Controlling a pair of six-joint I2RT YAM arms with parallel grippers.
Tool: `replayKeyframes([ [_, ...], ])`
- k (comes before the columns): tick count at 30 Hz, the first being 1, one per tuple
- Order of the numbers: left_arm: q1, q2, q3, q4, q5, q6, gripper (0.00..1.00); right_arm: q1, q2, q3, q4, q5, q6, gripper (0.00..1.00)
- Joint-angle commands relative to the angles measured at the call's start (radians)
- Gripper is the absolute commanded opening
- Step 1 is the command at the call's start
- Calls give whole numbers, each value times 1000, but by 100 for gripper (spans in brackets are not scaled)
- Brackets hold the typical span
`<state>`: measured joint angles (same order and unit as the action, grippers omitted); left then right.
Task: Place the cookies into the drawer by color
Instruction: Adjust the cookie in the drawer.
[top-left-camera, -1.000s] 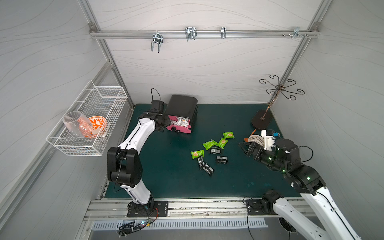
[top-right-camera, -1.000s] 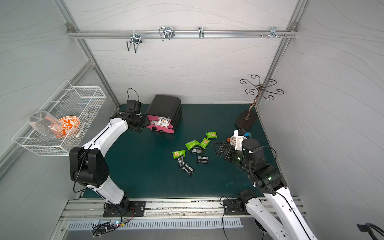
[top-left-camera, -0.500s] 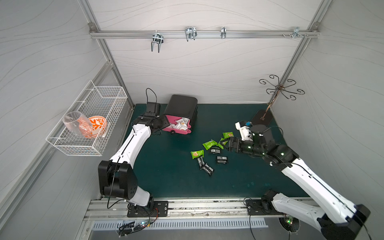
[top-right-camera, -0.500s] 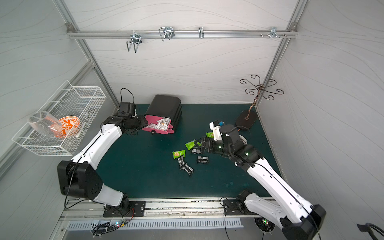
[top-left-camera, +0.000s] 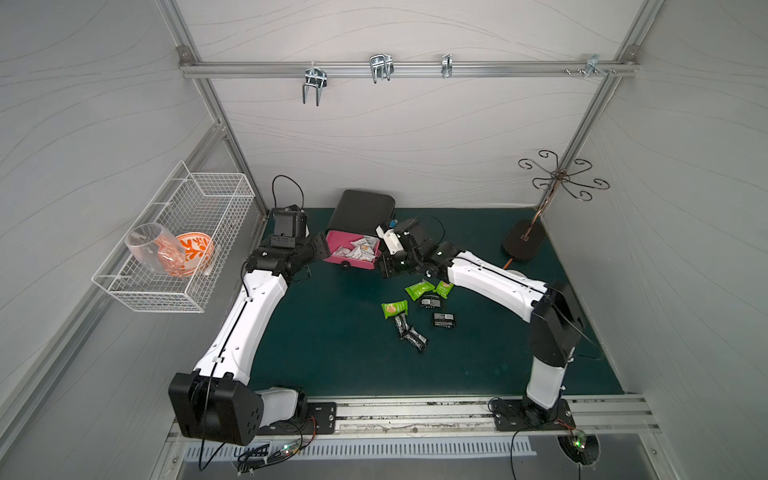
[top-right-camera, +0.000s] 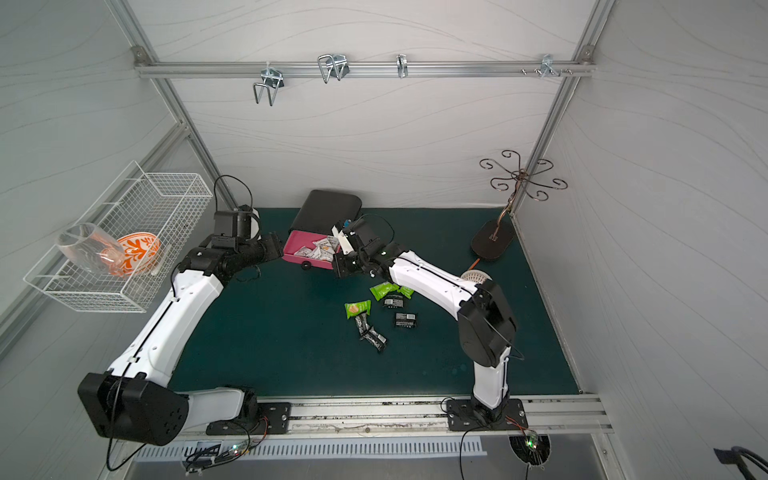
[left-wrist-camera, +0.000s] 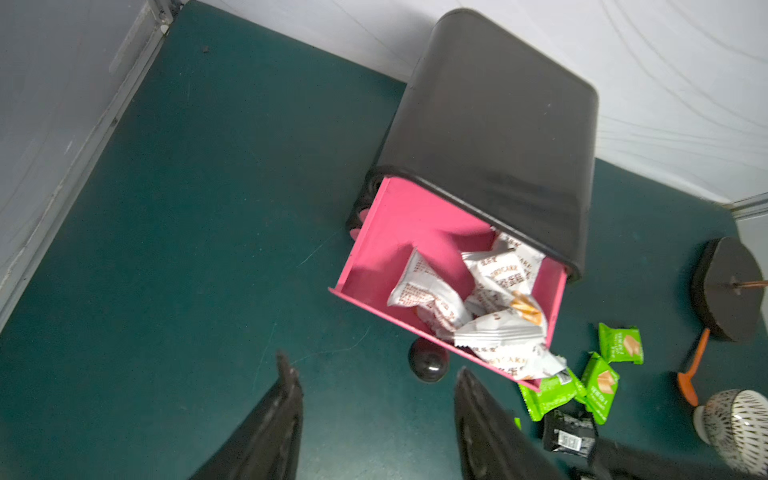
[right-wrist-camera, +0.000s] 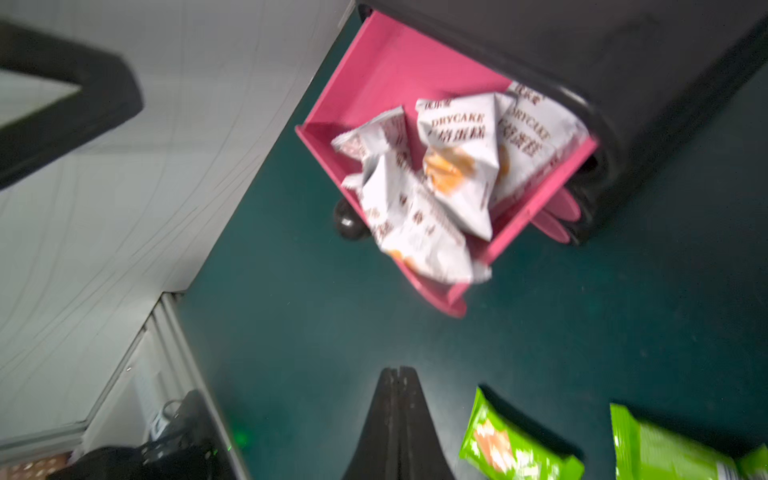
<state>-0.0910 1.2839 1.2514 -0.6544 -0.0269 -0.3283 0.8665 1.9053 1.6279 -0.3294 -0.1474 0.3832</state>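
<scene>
Currently: small white biscuit-print packets (left-wrist-camera: 490, 299) sit piled in the pulled-out top pink drawer (left-wrist-camera: 399, 224) of the black rounded-corner cabinet (left-wrist-camera: 490, 137), at the back of the dark green mat (top-left-camera: 332, 332). One white packet hangs over the drawer's front corner. Bright green packets (top-left-camera: 419, 289) and black packets (top-left-camera: 444, 320) lie loose mid-mat, near the drawer front.

My left gripper (left-wrist-camera: 374, 370): fingers spread, nothing between them, aimed at the drawer's black round knob (left-wrist-camera: 428, 359) just ahead. Contact with it not visible. My right gripper (right-wrist-camera: 399, 374): fingers pressed together, nothing pinched, over bare mat just beside the drawer's front corner where the white packet hangs over, with a green packet close by.

Room: bare mat in front of the cabinet and out to its left side. The cabinet's back is near the rear wall. White wire basket (top-left-camera: 183, 249) on the left wall and black oval stand with curled metal hooks (top-left-camera: 523, 245) in the far right corner are both well apart.

Hidden: in both top views my right arm covers most of a white perforated cup beside an orange spoon and part of one green packet. Lower pink fronts show only as slivers under the open drawer, so I can't tell if they're fully shut. Right wrist view is blurred, and green packets are cut off at its edge.
</scene>
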Motion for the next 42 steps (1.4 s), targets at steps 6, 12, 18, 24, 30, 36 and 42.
replayKeyframes([
  [6,46,-29,-23,71,76,-3,63,1,138,160,15,11,-15,0],
  [12,50,-28,-24,69,105,-5,63,1,246,276,-4,-14,-4,0],
  [18,53,-30,-32,76,113,-14,63,-1,379,457,-33,-38,16,0],
  [24,60,-30,-41,88,129,-17,63,-1,513,699,-114,-89,52,2],
  [30,64,-21,-45,97,151,-35,63,-1,363,608,-82,-74,36,8],
  [36,76,-9,-61,122,188,-52,56,-1,119,401,-57,-64,14,12],
  [42,62,-31,-154,197,271,-196,42,-6,-213,75,-65,-22,7,20],
])
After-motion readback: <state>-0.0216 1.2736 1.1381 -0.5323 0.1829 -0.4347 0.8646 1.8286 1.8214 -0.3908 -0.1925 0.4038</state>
